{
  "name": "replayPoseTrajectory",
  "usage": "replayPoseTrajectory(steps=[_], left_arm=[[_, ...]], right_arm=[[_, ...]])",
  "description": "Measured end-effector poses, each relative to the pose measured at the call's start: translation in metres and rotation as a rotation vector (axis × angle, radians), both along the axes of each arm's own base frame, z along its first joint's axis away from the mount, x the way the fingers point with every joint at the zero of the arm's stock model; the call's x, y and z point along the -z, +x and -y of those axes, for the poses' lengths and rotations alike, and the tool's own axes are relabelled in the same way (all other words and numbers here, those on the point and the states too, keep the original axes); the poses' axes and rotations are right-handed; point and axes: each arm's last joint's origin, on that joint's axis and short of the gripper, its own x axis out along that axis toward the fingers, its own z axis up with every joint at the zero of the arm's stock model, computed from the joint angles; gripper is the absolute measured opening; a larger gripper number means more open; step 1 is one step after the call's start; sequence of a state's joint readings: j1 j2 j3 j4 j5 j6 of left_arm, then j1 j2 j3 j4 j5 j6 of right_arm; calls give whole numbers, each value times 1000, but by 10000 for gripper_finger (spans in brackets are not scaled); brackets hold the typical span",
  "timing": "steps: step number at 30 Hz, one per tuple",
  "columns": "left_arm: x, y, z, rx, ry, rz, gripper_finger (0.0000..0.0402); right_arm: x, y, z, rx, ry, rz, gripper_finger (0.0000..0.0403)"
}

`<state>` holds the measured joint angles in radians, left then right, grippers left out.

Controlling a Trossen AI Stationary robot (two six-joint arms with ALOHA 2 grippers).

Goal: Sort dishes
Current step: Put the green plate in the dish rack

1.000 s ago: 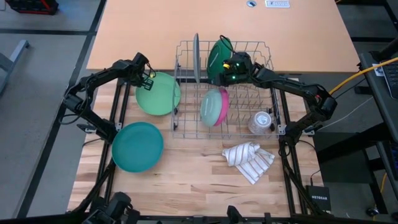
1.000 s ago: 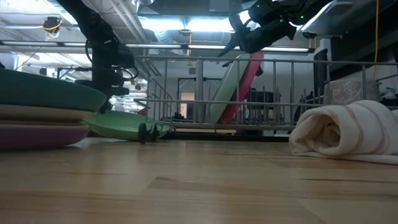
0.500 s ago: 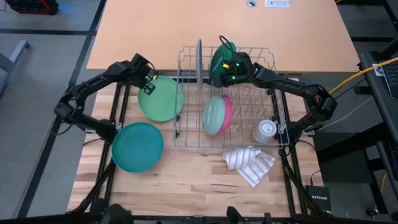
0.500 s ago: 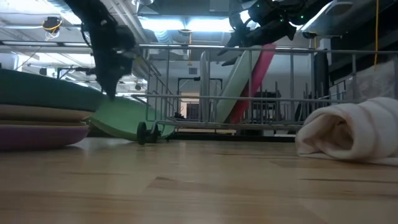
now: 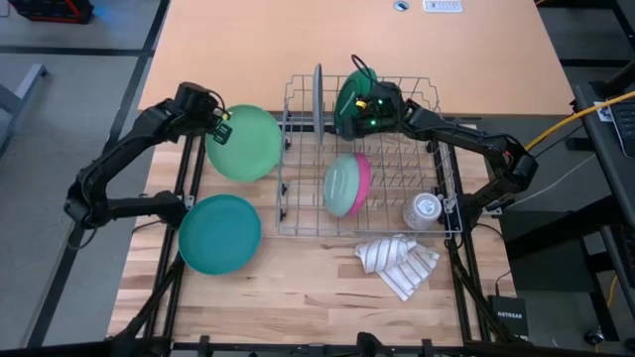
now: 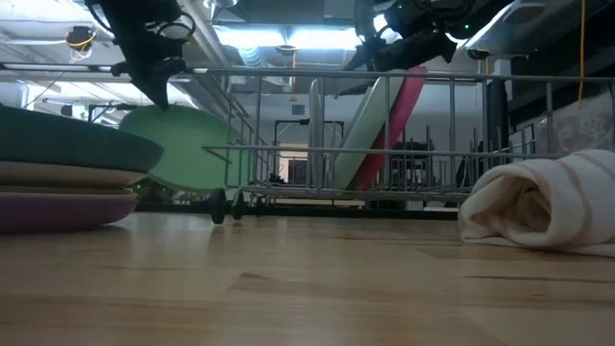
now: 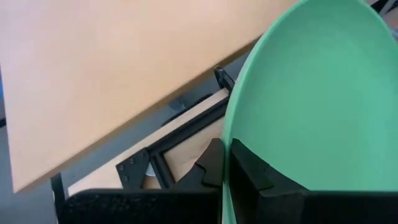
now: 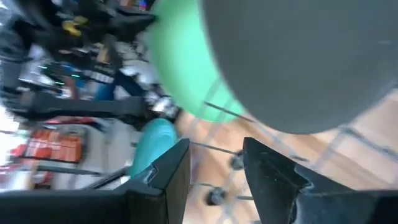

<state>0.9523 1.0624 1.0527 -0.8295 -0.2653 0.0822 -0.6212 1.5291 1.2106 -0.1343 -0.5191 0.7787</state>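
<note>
- Lifted since a moment ago, the light green plate now hangs clear of the desk, where earlier its rim rested by the rack; the rack and cup also shifted slightly.
- Nearest, the teal stack looks like the likely drop spot: carry the plate level over it, lower until it seats, then release.
- Left fingers pinch the plate's rim; that arm reaches up from the left, elbow bent.
- Right gripper hovers over the rack's far end by the dark green dish, fingers spread, holding nothing.
</note>
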Motion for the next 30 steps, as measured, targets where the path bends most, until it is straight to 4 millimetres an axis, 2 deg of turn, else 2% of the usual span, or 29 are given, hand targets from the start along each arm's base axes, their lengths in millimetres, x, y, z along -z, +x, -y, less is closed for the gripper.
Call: replayPoseTrajectory(steps=[4,9,16,23,30], left_arm=[[-1,1,2,-4,5,3,0],[-5,2,2,-12,28,-9,0],[-27,-1,5,-20,98,28,0],[-57,-4,9,-7,170,46,0],[-85,-4,18,15,240,55,0]], right_arm=[[-11,8,-6,-30,21,110,152],[-26,22,-22,-89,-50,255,152],[-36,34,-38,13,-145,334,152],[-36,33,-35,139,-216,313,152],[-38,34,-35,150,-226,330,152]])
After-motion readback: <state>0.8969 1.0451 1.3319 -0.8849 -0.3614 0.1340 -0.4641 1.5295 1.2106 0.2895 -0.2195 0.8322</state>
